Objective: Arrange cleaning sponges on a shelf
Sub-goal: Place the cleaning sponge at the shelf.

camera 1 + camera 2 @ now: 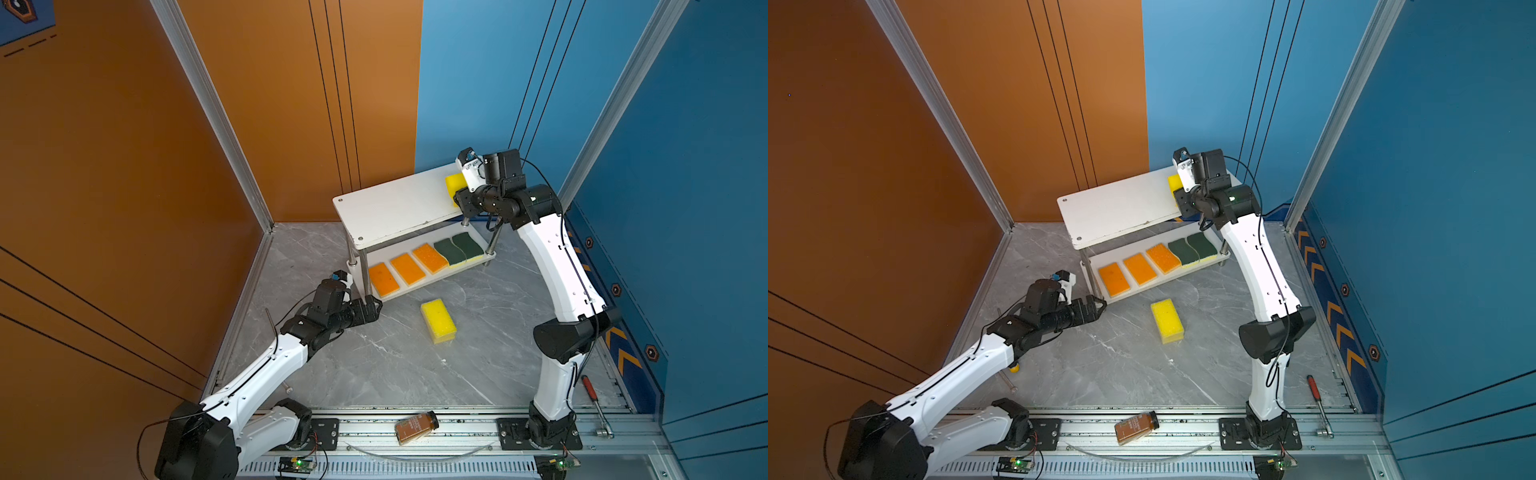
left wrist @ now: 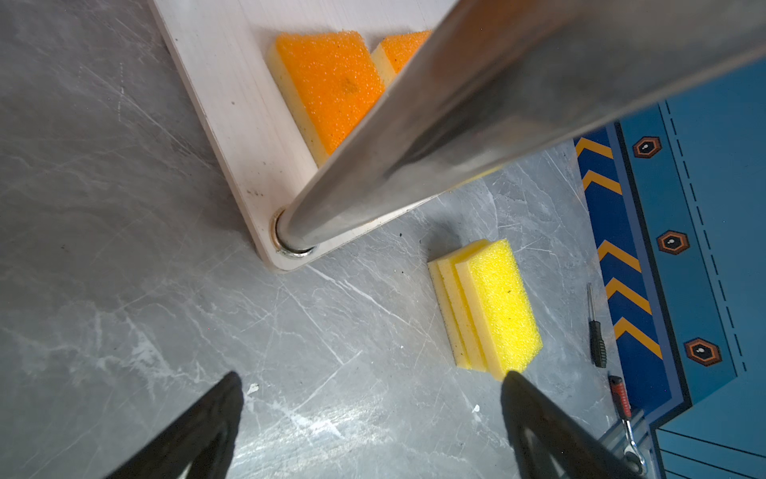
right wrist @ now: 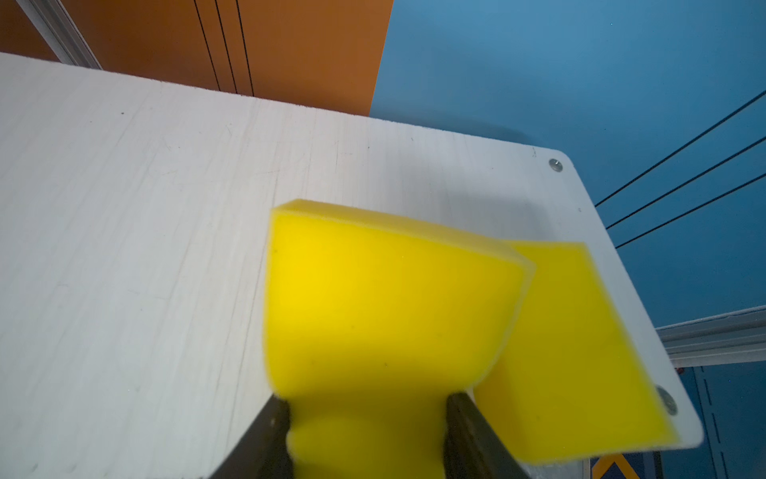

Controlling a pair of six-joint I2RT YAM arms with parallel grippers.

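Note:
The shelf [image 1: 395,208] stands at the back of the floor. Its lower board [image 1: 390,295] carries three orange sponges [image 1: 408,269] and two green-topped sponges [image 1: 459,248] in a row. My right gripper [image 3: 367,404] hangs over the right end of the top board, opening around a yellow sponge [image 3: 385,298] that bulges between the fingers. A second yellow sponge [image 3: 580,352] lies flat on the board beside it, near the corner. A stack of yellow sponges [image 1: 438,322] rests on the floor in front of the shelf. My left gripper [image 1: 376,307] is open and empty by the shelf's front-left leg.
The chrome leg [image 2: 456,124] runs close past my left wrist camera. A brown bottle [image 1: 417,427] lies on the front rail. A red-handled tool [image 1: 592,395] and a black screwdriver [image 2: 597,336] lie by the right wall.

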